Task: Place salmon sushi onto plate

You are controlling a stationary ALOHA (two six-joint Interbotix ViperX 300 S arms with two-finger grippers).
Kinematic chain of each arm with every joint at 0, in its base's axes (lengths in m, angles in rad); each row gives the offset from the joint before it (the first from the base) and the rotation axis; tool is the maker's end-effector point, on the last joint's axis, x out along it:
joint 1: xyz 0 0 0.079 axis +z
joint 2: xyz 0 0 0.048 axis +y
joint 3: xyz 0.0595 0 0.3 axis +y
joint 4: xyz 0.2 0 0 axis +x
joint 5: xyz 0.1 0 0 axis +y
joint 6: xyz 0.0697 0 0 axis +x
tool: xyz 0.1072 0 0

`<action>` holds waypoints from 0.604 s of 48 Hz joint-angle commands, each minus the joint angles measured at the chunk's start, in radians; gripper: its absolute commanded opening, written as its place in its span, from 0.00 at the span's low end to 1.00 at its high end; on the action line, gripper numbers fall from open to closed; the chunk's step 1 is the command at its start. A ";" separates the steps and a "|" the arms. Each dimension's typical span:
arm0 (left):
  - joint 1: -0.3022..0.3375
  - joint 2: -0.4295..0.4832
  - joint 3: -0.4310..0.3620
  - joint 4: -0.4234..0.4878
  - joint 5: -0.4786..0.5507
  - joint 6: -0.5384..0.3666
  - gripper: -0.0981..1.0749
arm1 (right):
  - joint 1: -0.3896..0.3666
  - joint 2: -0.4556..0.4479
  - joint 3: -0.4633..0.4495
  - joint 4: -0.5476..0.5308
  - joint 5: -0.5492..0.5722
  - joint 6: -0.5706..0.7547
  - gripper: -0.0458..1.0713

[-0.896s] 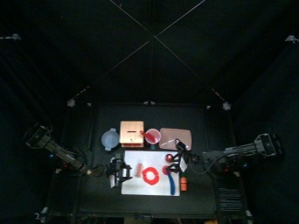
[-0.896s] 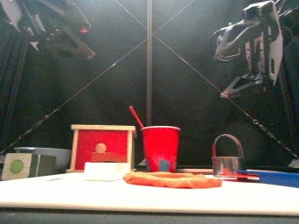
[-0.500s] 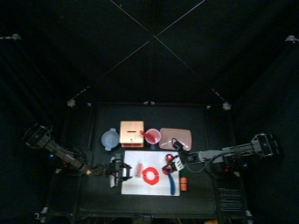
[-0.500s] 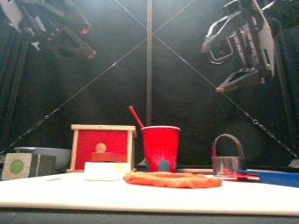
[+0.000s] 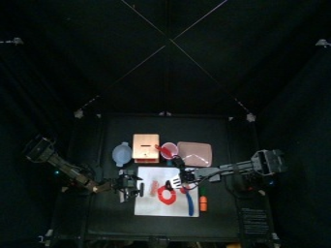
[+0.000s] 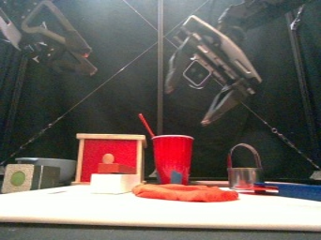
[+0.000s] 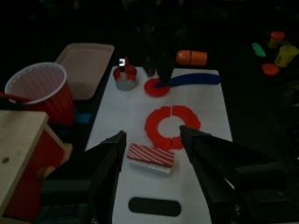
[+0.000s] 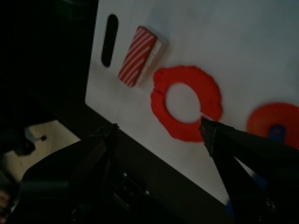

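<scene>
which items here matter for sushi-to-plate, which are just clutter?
Job:
salmon sushi, on the white board
plate

Clutter:
red ring
red cup
wooden box
light blue bowl

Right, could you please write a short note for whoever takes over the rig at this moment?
Left gripper: open, holding nothing, raised above the white board.
Right gripper: open, holding nothing, raised over the board near the red ring.
Salmon sushi: lying on the board beside the ring, untouched.
Plate: off the board's far end, next to the red cup.
Done: nothing picked up yet.
Left: grasp the sushi, carry it to the plate, release.
</scene>
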 commanded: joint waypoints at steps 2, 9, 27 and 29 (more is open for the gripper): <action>-0.018 -0.014 -0.005 0.043 -0.003 -0.003 0.83 | 0.002 0.064 -0.109 -0.087 0.026 0.109 0.95; -0.021 -0.015 0.015 0.046 -0.012 -0.002 0.83 | 0.020 0.153 -0.218 -0.212 0.140 0.267 0.95; -0.008 -0.017 0.043 0.072 -0.015 -0.002 0.83 | 0.029 0.308 -0.390 -0.298 0.252 0.403 0.95; 0.000 -0.017 0.049 0.072 -0.017 -0.002 0.83 | 0.028 0.324 -0.408 -0.290 0.252 0.402 0.95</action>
